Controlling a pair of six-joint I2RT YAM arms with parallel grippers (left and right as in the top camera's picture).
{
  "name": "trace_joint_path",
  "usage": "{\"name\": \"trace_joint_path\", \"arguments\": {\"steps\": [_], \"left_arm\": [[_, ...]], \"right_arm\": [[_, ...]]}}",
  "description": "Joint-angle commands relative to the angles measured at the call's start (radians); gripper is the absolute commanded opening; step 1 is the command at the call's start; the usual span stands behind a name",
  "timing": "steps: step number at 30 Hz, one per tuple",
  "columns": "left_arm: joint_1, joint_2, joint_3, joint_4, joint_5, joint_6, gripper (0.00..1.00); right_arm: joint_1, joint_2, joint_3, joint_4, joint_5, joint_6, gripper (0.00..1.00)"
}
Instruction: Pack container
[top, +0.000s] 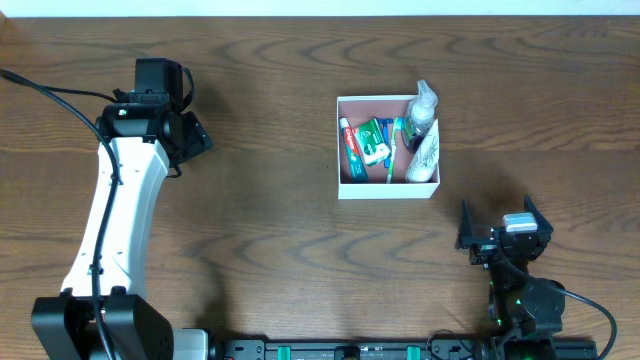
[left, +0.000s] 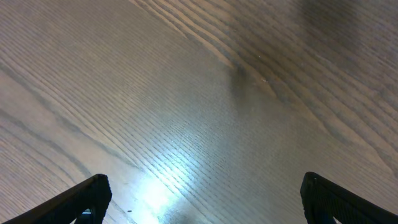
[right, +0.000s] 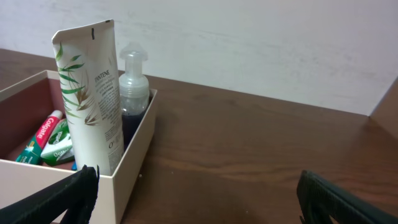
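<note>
The container (top: 388, 190) sits centre-right of the overhead frame, already holding toiletries. Both the left gripper (left: 202, 199) and right gripper (right: 196, 193) are spread, empty; the arms should retreat without nudging it.

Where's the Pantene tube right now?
The Pantene tube stands in the container, against its right wall in the overhead view, beside the clear pump bottle, with the toothpaste lying to its left.

Glossy wood-grain table (left: 205, 112); matt white container (top: 388, 191); smooth plastic tube (right: 90, 93).
</note>
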Motion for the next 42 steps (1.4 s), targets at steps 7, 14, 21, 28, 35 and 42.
{"name": "trace_joint_path", "arguments": {"steps": [7, 14, 21, 28, 35, 42], "left_arm": [[0.004, 0.004, -0.006, -0.003, -0.013, -0.002, 0.98], [0.004, 0.004, -0.006, -0.003, -0.013, -0.002, 0.98], [0.004, 0.004, -0.006, -0.004, -0.013, -0.002, 0.98], [0.004, 0.004, -0.006, -0.004, -0.013, -0.002, 0.98], [0.003, -0.050, -0.006, -0.004, -0.013, -0.002, 0.98], [0.003, -0.200, -0.016, -0.010, -0.008, -0.002, 0.98]], "right_arm": [[-0.010, -0.006, -0.002, -0.005, -0.006, -0.014, 0.99], [-0.010, -0.006, -0.002, -0.005, -0.006, -0.014, 0.99], [-0.010, -0.006, -0.002, -0.005, -0.006, -0.014, 0.99], [-0.010, -0.006, -0.002, -0.005, -0.006, -0.014, 0.99], [-0.010, -0.006, -0.002, -0.005, -0.006, -0.014, 0.99], [-0.010, -0.006, -0.002, -0.005, -0.006, -0.014, 0.99]]}}
